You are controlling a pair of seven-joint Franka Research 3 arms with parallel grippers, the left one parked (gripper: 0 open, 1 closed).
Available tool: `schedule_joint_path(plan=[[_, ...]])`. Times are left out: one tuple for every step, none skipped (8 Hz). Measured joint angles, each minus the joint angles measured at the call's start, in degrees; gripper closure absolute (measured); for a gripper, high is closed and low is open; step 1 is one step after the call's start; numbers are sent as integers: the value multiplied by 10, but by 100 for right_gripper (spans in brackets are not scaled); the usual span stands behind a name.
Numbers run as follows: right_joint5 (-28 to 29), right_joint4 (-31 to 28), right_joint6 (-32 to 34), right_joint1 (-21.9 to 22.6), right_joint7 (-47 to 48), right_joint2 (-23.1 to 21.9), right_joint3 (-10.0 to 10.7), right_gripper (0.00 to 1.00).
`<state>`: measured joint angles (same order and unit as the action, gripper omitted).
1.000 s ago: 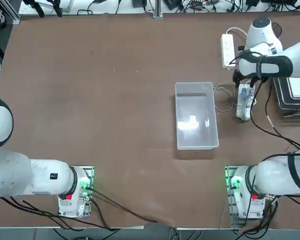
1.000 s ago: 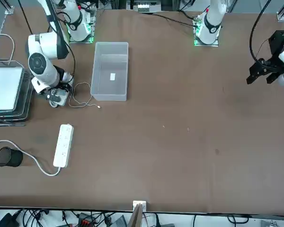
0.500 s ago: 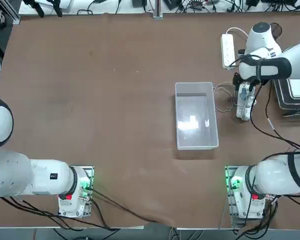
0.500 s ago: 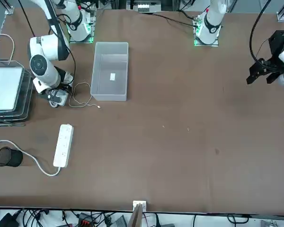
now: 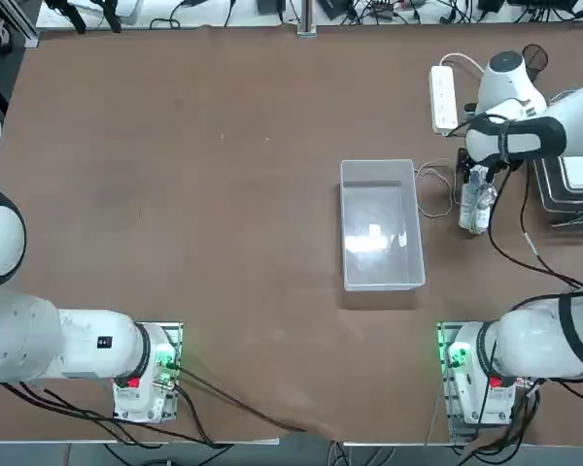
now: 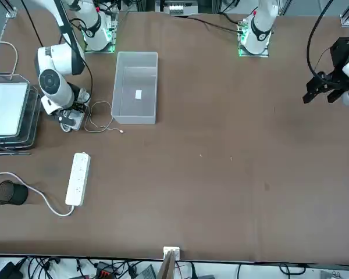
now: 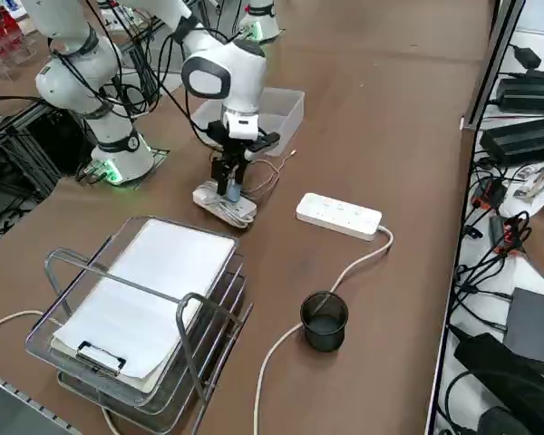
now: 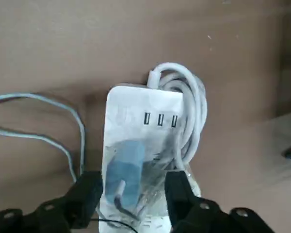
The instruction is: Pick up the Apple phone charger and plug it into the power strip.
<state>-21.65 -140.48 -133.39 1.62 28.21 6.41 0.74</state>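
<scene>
Gripper: the right gripper [image 8: 133, 193] is held low over the short strip [image 8: 141, 104], pointing down at it.
Jaws: they are seen apart, one finger on each side of the charger [image 8: 125, 169]; a gap shows on at least one side, so no clamp is seen yet.
Charger place: it is found on top of the short strip, on the half away from the strip's three small slots, beside the bundled cord [image 8: 191, 109].
Key relation: the charger lies straight below the gripper and between the fingers; judged from this, only a squeeze and a lift are called for next.
Long axis: the charger's length is seen to run along the short strip's length, so its long sides are the ones faced by the fingers.
Thin cable [image 5: 429, 189]: it is looped on the table just beside the short strip, toward the bin [image 5: 342, 225].
Power strip [image 5: 443, 97]: it lies apart from the short strip, farther from the arm bases, sockets up, with its thick cord trailing away.
Nearer arm: the right arm is over the short strip; the other arm is well apart from it.
Risk, as judged: the short strip may be dragged up with the charger.
Count: one charger, two strips, one bin, one black cup [image 7: 324, 319], one wire tray [image 7: 140, 299].
</scene>
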Motion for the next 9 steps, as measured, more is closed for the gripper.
schedule_joint_path(plan=[[0, 0, -7, -2, 0, 4, 0, 32], [0, 0, -11, -3, 0, 6, 0, 36], [0, 0, -11, -3, 5, 6, 0, 38], [0, 0, -11, -3, 11, 6, 0, 44], [0, 0, -12, -3, 16, 6, -1, 59], [0, 0, -12, -3, 18, 6, -2, 63], [-1, 0, -11, -2, 18, 6, -3, 63], [-3, 1, -8, 1, 19, 6, -3, 63], [-4, 1, -4, 3, 19, 6, -5, 63]])
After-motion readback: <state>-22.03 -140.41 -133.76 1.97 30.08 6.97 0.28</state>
